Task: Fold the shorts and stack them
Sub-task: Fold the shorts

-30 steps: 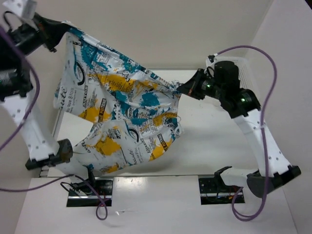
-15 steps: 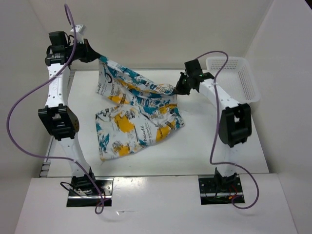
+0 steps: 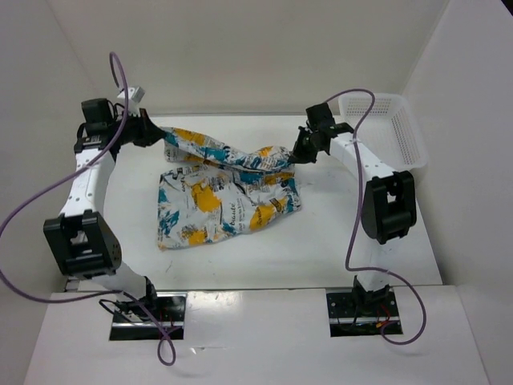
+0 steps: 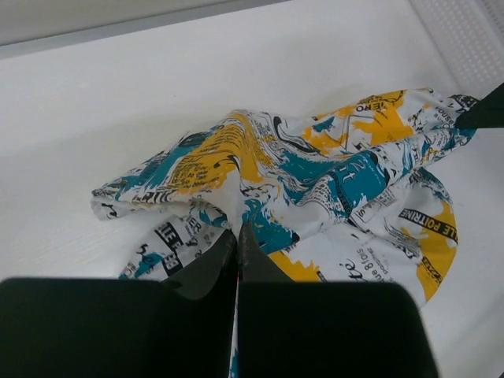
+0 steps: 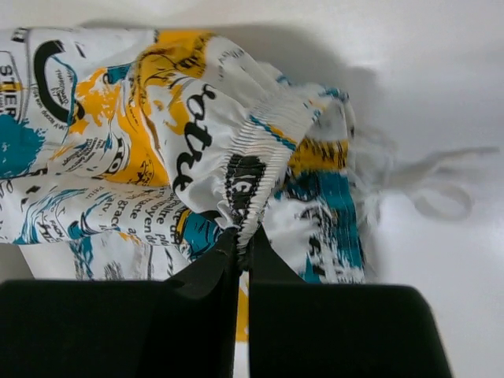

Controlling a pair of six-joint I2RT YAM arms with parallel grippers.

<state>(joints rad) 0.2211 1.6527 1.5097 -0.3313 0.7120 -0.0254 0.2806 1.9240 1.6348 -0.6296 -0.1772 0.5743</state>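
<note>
Sitting at the upper right of the top view, a white mesh basket (image 3: 401, 136) stands apart from the cloth, and purple cables (image 3: 40, 192) loop beside both arms. The left gripper (image 3: 157, 135) and right gripper (image 3: 298, 151) each have their fingers pressed together on a fold of the shorts (image 3: 224, 196). The shorts' upper edge runs left to right between them across the middle of the frame. The rest lies crumpled on the white table (image 3: 361, 233) below. A white drawstring (image 5: 429, 185) trails to the right.
</note>
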